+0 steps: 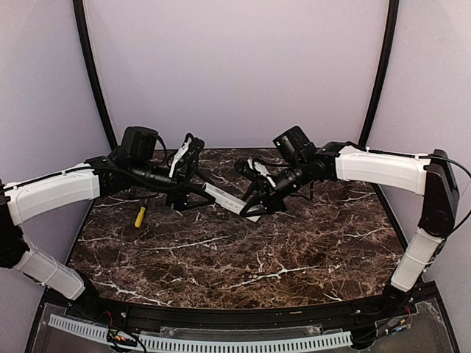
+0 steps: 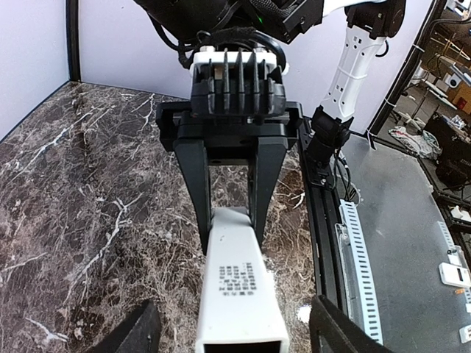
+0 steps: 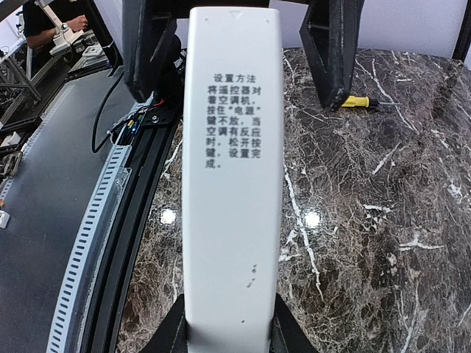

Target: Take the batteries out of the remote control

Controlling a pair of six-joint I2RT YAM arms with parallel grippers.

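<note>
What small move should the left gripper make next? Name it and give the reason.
Probably close the left gripper on the free end of the remote control: its fingers straddle that end with gaps either side, while the right gripper clamps the other end. No batteries show yet.

Robotics lab, test-cell type. Marble-print desk [image 1: 235, 250] boxed in by plain lilac backdrop panels [image 1: 235, 66] on black curved poles [image 1: 92, 73]. Left arm [image 1: 55, 193] and right arm [image 1: 383, 168] bolted to a black rail [image 1: 243, 315] at the near edge, slotted white cable duct [image 1: 221, 340] alongside. Outside the cell: cluttered work benches [image 2: 441, 103], and a person in a dark top [image 3: 37, 18] at one of them
</note>
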